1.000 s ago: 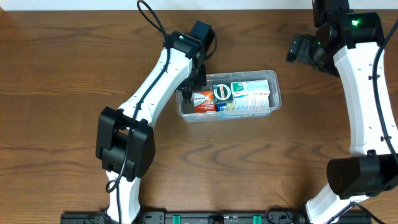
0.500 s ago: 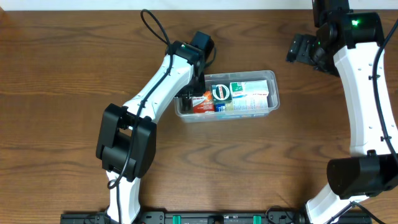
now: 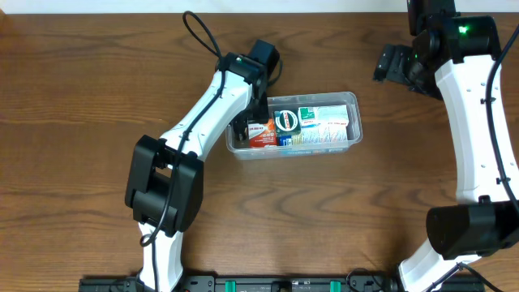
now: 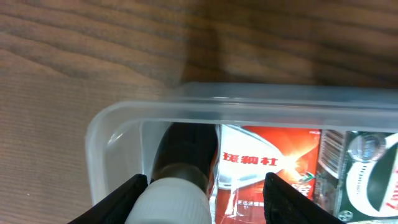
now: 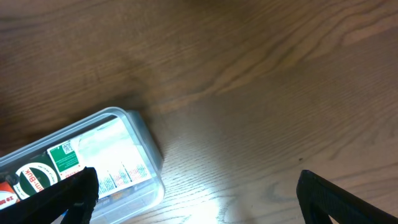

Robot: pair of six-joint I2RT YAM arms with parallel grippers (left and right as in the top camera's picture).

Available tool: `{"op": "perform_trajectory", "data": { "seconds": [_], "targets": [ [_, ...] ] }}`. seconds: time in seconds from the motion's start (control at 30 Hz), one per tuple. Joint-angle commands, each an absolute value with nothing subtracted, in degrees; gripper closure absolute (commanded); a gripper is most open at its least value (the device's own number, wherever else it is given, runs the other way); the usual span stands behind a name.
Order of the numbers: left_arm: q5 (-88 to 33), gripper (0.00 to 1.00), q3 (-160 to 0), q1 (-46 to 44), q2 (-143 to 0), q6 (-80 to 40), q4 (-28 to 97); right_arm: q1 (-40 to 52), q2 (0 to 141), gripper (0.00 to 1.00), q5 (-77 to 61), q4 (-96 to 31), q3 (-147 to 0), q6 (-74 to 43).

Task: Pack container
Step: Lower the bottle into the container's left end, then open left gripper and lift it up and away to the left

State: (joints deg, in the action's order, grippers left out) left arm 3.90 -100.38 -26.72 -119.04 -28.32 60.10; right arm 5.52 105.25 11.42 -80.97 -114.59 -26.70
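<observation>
The clear plastic container (image 3: pixel 357 122) lies at the table's middle, holding a red box (image 3: pixel 263 134), a box with a round green label (image 3: pixel 288 122) and white-green boxes (image 3: pixel 328 123). My left gripper (image 3: pixel 246 123) reaches down into the container's left end. In the left wrist view its fingers (image 4: pixel 202 202) stand wide apart inside the container (image 4: pixel 249 112). A dark bottle with a white ribbed cap (image 4: pixel 174 199) sits against the left finger, next to the red box (image 4: pixel 273 155). My right gripper (image 3: pixel 391 65) is open and empty, above bare wood right of the container (image 5: pixel 146 143).
The wooden table (image 3: pixel 73 122) stretches round the container on all sides. The left arm's links cross the table from the front to the container. The right arm stands along the right edge.
The left wrist has shifted slightly towards the container's left end, and the container has slid a little to the left. The right arm has not moved.
</observation>
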Motion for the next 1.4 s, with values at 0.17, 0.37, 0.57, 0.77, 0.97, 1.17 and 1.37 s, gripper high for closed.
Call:
{"op": "perform_trajectory", "data": {
  "seconds": [0.17, 0.37, 0.57, 0.77, 0.97, 1.17, 1.37],
  "targets": [
    [5.28, 0.4, -103.33, -26.41, -105.01, -27.86, 59.92, 5.28, 105.43, 0.01, 11.97, -80.99, -114.69, -26.48],
    [8.6, 0.34, -103.31, -24.64, -94.17, -26.63, 61.01, 5.28, 105.43, 0.01, 11.97, -80.99, -114.69, -26.48],
    [17.26, 0.3, -103.31, -20.6, -85.8, -26.65, 62.7, 5.28, 105.43, 0.01, 11.97, -80.99, -114.69, -26.5],
    [18.55, 0.07, -103.31, -14.39, -81.71, -26.65, 65.32, 5.28, 105.43, 0.01, 11.97, -80.99, -114.69, -26.48],
    [18.55, 0.02, -103.31, -11.9, -81.25, -26.65, 67.37, 5.28, 105.43, 0.01, 11.97, -80.99, -114.69, -26.48],
    [18.55, 0.02, -103.31, -11.9, -81.28, -26.65, 67.44, 5.28, 105.43, 0.01, 11.97, -80.99, -114.69, -26.48],
    [18.55, 0.02, -103.31, -11.9, -81.28, -26.65, 67.44, 5.28, 105.43, 0.01, 11.97, -80.99, -114.69, -26.48]
  ]
}}
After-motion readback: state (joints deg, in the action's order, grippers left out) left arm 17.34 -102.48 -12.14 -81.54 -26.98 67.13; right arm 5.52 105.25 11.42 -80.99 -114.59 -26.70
